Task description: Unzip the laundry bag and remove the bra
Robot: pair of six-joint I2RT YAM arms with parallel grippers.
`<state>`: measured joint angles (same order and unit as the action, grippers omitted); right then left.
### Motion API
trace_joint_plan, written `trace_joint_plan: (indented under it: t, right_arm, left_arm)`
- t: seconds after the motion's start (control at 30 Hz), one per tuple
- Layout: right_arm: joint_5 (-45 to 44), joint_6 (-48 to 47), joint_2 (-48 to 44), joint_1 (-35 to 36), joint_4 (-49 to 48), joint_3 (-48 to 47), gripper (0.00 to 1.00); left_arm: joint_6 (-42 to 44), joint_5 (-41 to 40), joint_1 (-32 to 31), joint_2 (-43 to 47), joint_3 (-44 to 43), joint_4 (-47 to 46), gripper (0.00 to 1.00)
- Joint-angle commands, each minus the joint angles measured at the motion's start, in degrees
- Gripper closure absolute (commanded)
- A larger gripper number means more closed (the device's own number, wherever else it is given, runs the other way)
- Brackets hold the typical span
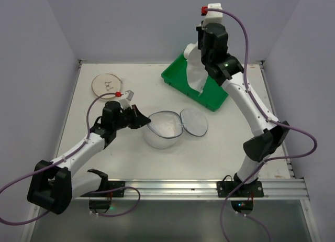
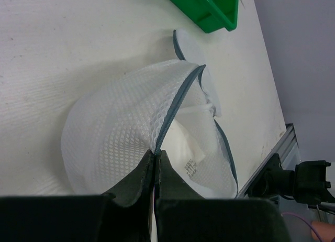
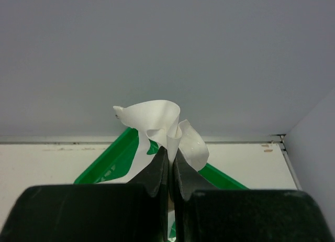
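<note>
Evidently the bra [image 3: 157,119] is light and limp: one garment, draping from the right claw [image 3: 170,154], which is pinched together on a fold of it above the one green tray [image 1: 175,77]. One laundry bag [image 2: 115,137] lies unzipped in the middle of the surface [image 1: 131,163]. Its mesh is springy and best held at the zipper rim, where the left claw [image 2: 156,159] is clamped. Something white inside may be padding.

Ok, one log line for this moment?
laundry bag: open | left hand: shut on its rim | right hand: shut on bra, over green tray
</note>
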<state>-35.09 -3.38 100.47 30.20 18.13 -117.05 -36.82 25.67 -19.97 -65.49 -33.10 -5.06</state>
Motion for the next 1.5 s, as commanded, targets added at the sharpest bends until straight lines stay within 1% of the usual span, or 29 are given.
trace_joint_plan:
  t: [0.0, 0.2, 0.4, 0.53, 0.6, 0.67, 0.73, 0.77, 0.87, 0.97, 1.03, 1.07, 1.13, 1.2, 1.27, 1.33, 1.4, 1.43, 1.47]
  right_arm:
    - [3.1, -1.0, 0.6, -1.4, -9.1, 5.1, 1.0]
    - [6.3, 0.9, 7.7, -2.7, -12.8, 8.7, 1.0]
    - [11.6, 6.9, 13.3, -4.5, -15.0, 10.2, 1.0]
    - [16.3, 10.1, 19.1, -6.1, -14.3, 7.1, 1.0]
    - [17.9, 11.6, 21.1, -7.6, -13.0, 4.6, 1.0]
    - [20.3, 14.1, 22.8, -9.4, -11.7, 4.0, 1.0]
    - [21.2, 16.5, 22.5, -11.0, -12.2, 7.0, 1.0]
    - [21.8, 17.2, 21.4, -11.6, -14.2, 11.2, 1.0]
    - [23.9, 19.9, 19.5, -13.9, -17.8, 19.2, 1.0]
    - [24.6, 21.7, 19.9, -15.9, -20.2, 23.1, 0.99]
    - [25.2, 22.4, 20.5, -16.8, -20.9, 24.3, 0.91]
    - [25.2, 22.6, 20.8, -17.0, -20.8, 24.6, 0.81]
    - [25.0, 23.0, 21.7, -17.4, -19.6, 24.2, 0.73]
    - [24.6, 23.0, 21.2, -17.7, -19.4, 25.1, 0.66]
    - [24.7, 22.8, 19.0, -17.9, -19.5, 26.1, 0.64]
    - [25.6, 21.9, 16.7, -17.8, -18.3, 26.0, 0.58]
    - [25.8, 21.6, 14.9, -17.8, -14.5, 25.5, 0.54]
    - [25.5, 21.7, 14.1, -17.9, -13.1, 25.4, 0.5]
    - [25.5, 21.9, 12.6, -17.9, -9.8, 24.9, 0.48]
  left_arm:
    - [0.5, 2.1, -0.2, 2.2, 0.8, -2.4, 1.0]
    - [0.5, 2.2, -0.2, 4.2, 1.8, -2.8, 1.0]
    - [0.3, 2.7, -0.2, 4.4, 2.7, -3.4, 1.0]
    - [0.5, 2.5, -0.2, 4.6, 3.3, -3.3, 1.0]
    - [0.6, 2.4, -0.2, 4.7, 3.4, -3.3, 1.0]
    - [0.7, 2.1, -0.2, 4.7, 3.4, -3.2, 1.0]
    - [0.7, 2.1, -0.2, 4.7, 3.5, -3.2, 1.0]
    - [0.8, 2.0, -0.2, 4.7, 3.5, -3.1, 1.0]
    - [0.8, 1.9, -0.2, 4.7, 3.3, -3.0, 1.0]
    - [1.0, 1.5, -0.2, 4.7, 3.3, -2.9, 1.0]
    - [1.0, 1.2, -0.2, 4.6, 3.3, -2.9, 1.0]
    - [1.0, 1.0, -0.2, 4.5, 3.3, -2.9, 1.0]
    - [1.2, 0.9, -0.2, 4.1, 3.1, -2.9, 1.0]
    - [1.5, 0.2, -0.2, 4.0, 3.2, -2.6, 1.0]
    - [1.7, -0.3, -0.2, 4.0, 3.1, -2.4, 1.0]
    - [1.7, -0.4, -0.2, 3.9, 3.1, -2.3, 1.0]
    - [2.0, -0.7, -0.2, 3.7, 3.0, -2.2, 1.0]
    - [2.1, -0.9, -0.2, 3.6, 3.1, -2.2, 1.0]
    - [2.2, -1.2, -0.2, 3.4, 3.1, -2.1, 1.0]
